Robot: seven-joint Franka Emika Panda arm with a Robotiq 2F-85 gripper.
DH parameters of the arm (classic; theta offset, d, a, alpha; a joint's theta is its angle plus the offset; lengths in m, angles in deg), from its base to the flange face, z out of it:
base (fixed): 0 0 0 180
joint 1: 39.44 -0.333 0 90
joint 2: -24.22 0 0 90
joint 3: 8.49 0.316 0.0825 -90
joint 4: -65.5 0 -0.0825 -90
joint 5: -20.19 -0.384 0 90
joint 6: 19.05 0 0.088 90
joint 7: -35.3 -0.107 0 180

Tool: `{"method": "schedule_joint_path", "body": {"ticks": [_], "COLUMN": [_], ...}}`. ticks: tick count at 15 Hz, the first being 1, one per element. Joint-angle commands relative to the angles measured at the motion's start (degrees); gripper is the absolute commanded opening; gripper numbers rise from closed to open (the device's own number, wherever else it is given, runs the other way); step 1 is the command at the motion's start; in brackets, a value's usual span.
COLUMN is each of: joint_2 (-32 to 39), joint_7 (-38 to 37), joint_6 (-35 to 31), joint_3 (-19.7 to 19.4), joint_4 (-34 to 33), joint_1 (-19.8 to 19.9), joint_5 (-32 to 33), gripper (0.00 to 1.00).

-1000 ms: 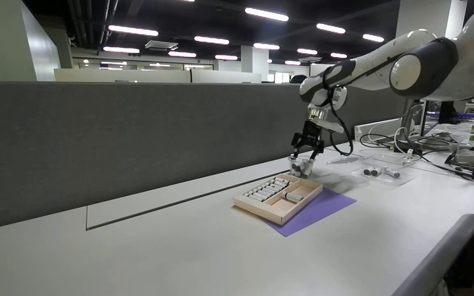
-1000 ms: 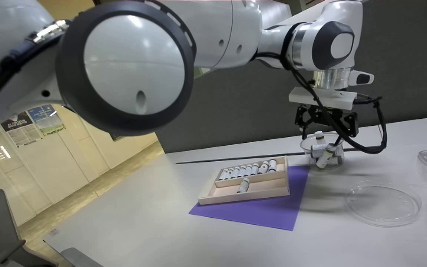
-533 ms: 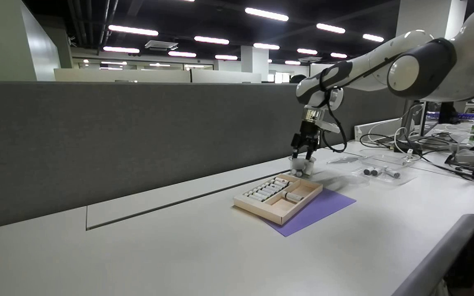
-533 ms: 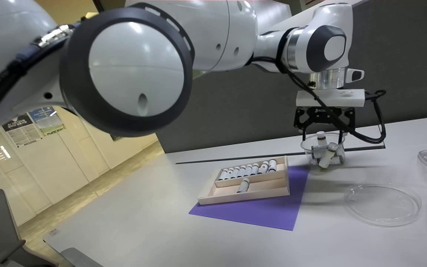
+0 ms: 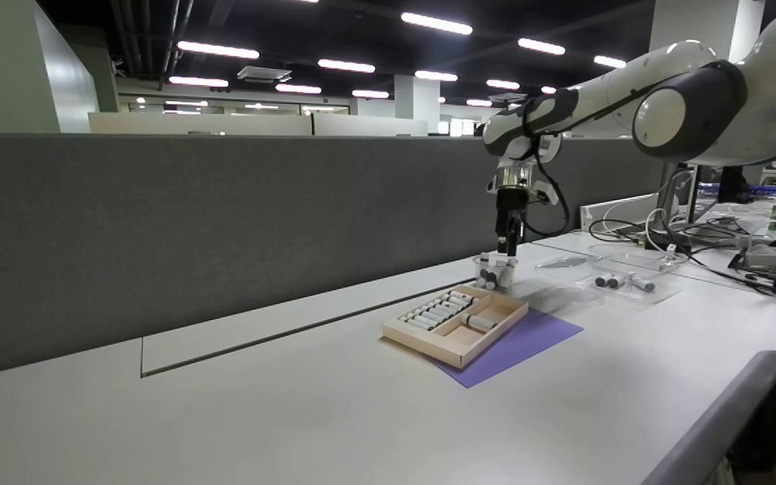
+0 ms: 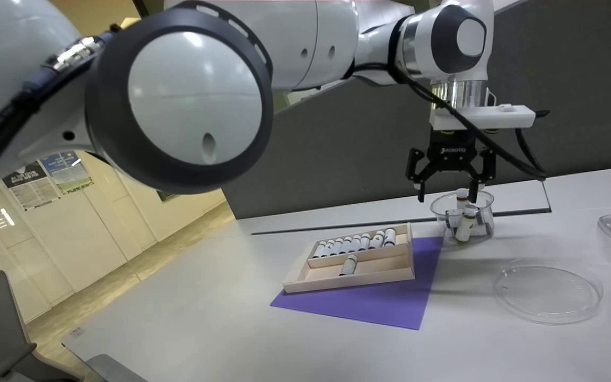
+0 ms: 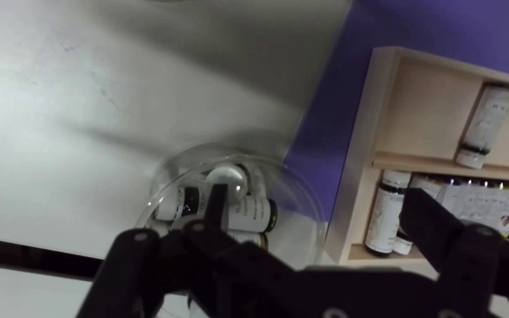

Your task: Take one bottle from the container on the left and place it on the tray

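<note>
I am observing the gripper (image 6: 447,199) hovering by the top of the clear cup (image 7: 298,236), its jaws standing wide apart. Bottles (image 7: 251,213) are sitting at mixed angles inside the cup. The wooden tray (image 6: 350,282) is resting partly on the purple mat (image 6: 385,306), holding a bottle row (image 6: 356,243) and, in another compartment, a single bottle (image 6: 348,265).

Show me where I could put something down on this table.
Most room: table left of the wooden tray and purple mat in an exterior view. A smaller bare patch lies between mat and clear disc. Crowded: around the cup of bottles, where the gripper hovers.
</note>
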Motion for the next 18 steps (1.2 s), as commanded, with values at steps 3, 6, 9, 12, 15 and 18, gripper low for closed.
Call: {"method": "schedule_joint_path", "body": {"ticks": [3, 6, 9, 12, 15, 18], "joint_2": [-0.28, 3.22, 3.2, 3.33, 1.18, 1.64], "joint_7": [5.15, 4.4, 4.39, 4.75, 4.82, 5.16], "joint_6": [-3.87, -1.57, -2.01, -2.49, -5.22, -6.7], "joint_3": [-3.51, -2.86, -3.28, -3.95, -5.35, -5.97], "joint_4": [-0.38, -6.27, -6.22, -6.3, -1.63, -1.68], "joint_1": [-1.59, -1.33, -1.55, -2.15, -3.51, -4.65], "joint_5": [6.55, 6.22, 6.57, 7.56, 9.56, 10.8], "gripper": [1.0, 1.0, 1.0, 1.0, 1.0, 1.0]}}
